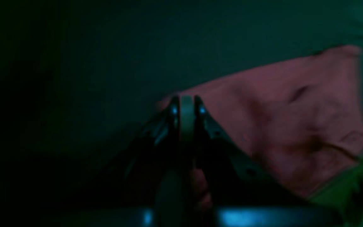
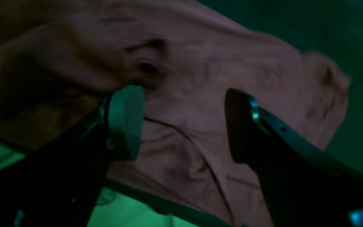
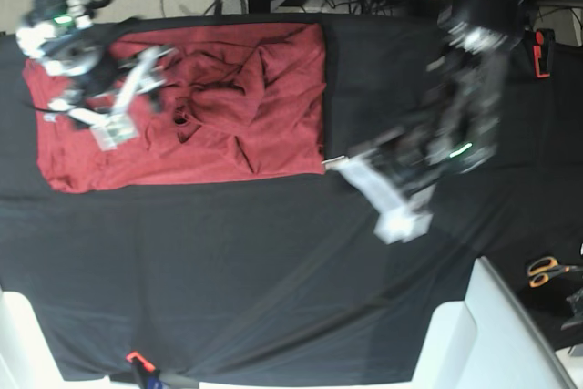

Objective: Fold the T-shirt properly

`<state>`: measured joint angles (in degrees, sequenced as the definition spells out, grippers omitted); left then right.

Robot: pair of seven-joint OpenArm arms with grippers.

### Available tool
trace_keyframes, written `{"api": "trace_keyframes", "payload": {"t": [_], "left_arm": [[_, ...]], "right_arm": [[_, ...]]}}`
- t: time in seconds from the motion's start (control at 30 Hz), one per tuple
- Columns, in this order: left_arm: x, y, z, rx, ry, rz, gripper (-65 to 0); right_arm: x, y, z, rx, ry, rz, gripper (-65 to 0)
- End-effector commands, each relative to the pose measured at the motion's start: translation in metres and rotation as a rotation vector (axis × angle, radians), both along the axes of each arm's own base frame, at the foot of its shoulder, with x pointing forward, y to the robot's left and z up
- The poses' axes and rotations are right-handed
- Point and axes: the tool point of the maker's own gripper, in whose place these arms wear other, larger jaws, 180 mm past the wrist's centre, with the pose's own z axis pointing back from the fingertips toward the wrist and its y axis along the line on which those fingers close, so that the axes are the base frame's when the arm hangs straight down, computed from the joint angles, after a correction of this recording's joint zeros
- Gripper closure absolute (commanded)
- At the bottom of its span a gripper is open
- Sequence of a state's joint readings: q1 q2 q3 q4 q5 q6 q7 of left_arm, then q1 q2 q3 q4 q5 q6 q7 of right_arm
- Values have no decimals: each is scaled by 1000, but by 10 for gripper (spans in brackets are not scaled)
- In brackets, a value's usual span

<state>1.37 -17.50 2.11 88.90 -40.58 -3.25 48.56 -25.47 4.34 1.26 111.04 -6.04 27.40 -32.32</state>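
Mid-fold, T-shirt (image 3: 228, 107) rumpled. Left gripper (image 1: 186, 104) pinched closed at shirt's corner, hold uncertain. Right gripper (image 2: 184, 126) agape, empty, above cloth. Next: lower, pinch edge.

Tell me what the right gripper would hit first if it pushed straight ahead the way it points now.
Most likely the T-shirt: the open right gripper points at its wrinkled fabric, with nothing between. How far off the cloth lies is unclear.

I see the table under a black cloth sheet (image 3: 273, 261); the crumpled brick-red knit T-shirt (image 3: 237, 107) lies toward its far left corner, orange-handled scissors (image 3: 547, 271) by its right edge.
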Motion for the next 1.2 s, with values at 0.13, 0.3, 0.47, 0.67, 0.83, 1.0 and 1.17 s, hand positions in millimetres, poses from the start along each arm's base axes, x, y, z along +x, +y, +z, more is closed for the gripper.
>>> {"api": "trace_keyframes", "payload": {"t": [0.13, 0.3, 0.47, 0.67, 0.83, 1.0, 1.17], "left_arm": [[-41, 134, 22, 149, -36, 229, 0], [-92, 205, 38, 237, -64, 279, 0], [-113, 227, 45, 269, -68, 300, 0], [-114, 218, 40, 245, -68, 297, 0], [-114, 215, 37, 232, -69, 305, 0], [-114, 215, 38, 232, -70, 305, 0], [-115, 215, 38, 233, -68, 304, 0]], "right_arm": [[19, 63, 20, -43, -76, 184, -95], [33, 113, 26, -80, -40, 294, -11], [57, 144, 15, -72, 61, 165, -5], [47, 170, -9, -11, 182, -74, -6], [25, 187, -34, 189, 433, -274, -6], [26, 187, -53, 255, 530, -437, -6], [30, 174, -69, 212, 538, -491, -6]]}}
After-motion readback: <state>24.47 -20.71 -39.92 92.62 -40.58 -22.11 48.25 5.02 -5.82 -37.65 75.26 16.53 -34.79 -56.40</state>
